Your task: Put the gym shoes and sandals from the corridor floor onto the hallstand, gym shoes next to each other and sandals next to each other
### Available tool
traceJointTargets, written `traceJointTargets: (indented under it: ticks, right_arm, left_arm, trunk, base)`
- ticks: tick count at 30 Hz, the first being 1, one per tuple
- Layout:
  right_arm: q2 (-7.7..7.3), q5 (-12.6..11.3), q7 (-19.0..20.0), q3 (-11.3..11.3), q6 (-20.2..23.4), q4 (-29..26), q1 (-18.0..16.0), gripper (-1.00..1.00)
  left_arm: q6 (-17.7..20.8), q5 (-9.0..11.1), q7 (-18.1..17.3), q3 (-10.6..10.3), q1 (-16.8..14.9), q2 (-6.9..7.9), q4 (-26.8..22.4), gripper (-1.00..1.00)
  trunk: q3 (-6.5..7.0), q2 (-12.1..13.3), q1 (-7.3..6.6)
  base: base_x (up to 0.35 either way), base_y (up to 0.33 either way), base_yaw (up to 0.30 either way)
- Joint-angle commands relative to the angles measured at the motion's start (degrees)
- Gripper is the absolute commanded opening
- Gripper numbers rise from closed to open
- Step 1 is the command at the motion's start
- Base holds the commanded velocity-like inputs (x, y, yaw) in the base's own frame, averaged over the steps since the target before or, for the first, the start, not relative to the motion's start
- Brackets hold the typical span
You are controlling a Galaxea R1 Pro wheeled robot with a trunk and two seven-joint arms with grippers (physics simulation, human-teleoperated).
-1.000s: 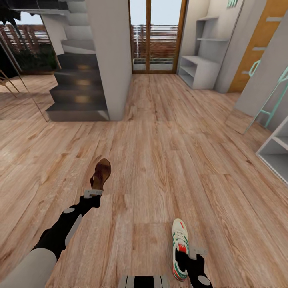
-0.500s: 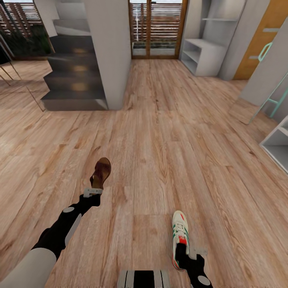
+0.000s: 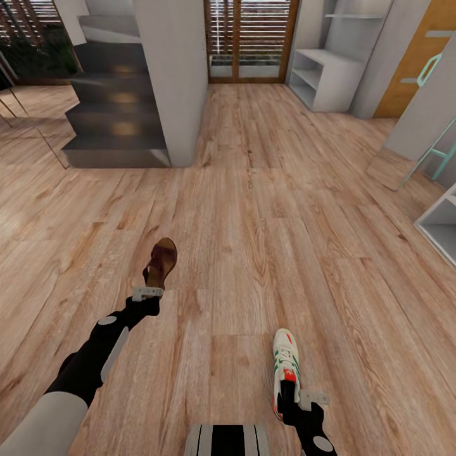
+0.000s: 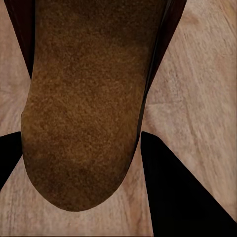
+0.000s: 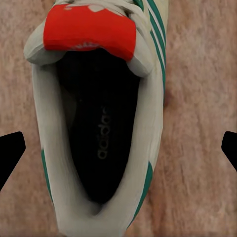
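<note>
- The left gripper (image 3: pixel 149 292) sits at the heel of a brown sandal (image 3: pixel 161 263); in the left wrist view its dark fingers (image 4: pixel 175 190) flank the sandal (image 4: pixel 86 103) heel on both sides, the near one touching its edge. It appears closed on the heel, holding it.
- The sandal points away from the robot over the corridor floor (image 3: pixel 266 209), toe toward the staircase (image 3: pixel 117 95); whether its sole rests on the planks or hangs just above them, I cannot tell.
- The right gripper (image 3: pixel 297 400) is at the heel end of a white gym shoe (image 3: pixel 285 367) with green stripes and a red tongue patch.
- In the right wrist view the fingertips (image 5: pixel 11 150) show only at the two side edges, set wide, well apart from the gym shoe (image 5: pixel 98 123) between them — not touching it.
- The shoe lies upright, toe pointing away from the robot, close to the base (image 3: pixel 228 440).
- Farther out, a pale hallstand (image 3: pixel 326 79) stands against the right wall beside the slatted glass doors (image 3: pixel 247 38), well apart from both shoes.
- A grey pillar (image 3: pixel 174 76) rises beside the stairs — an orange door (image 3: pixel 415 60) is right of the hallstand.
</note>
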Motion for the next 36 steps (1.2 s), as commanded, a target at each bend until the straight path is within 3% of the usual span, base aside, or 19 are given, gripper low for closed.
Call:
traceJointTargets:
  ticks: [1,21,36]
  right_arm:
    - [0.06,0.01,0.01,-0.20,-0.20,0.03,-0.02,1.00]
    - [0.06,0.01,0.00,-0.29,-0.25,-0.15,-0.02,1.00]
    - [0.06,-0.06,0.00,-0.29,-0.29,-0.21,-0.02,1.00]
  left_arm:
    - [0.44,0.41,-0.03,-0.11,0.01,0.05,-0.12,-1.00]
    - [0.71,0.42,-0.05,-0.12,0.02,0.06,-0.33,-1.00]
    - [0.71,0.44,-0.12,-0.12,0.02,0.06,-0.39,-1.00]
  trunk:
    - [-0.04,-0.01,-0.01]
    - [-0.21,-0.01,-0.01]
    - [-4.06,-0.19,0.32]
  base:
    - [0.000,0.000,0.002]
    - [0.000,0.000,0.079]
    - [0.000,0.000,0.001]
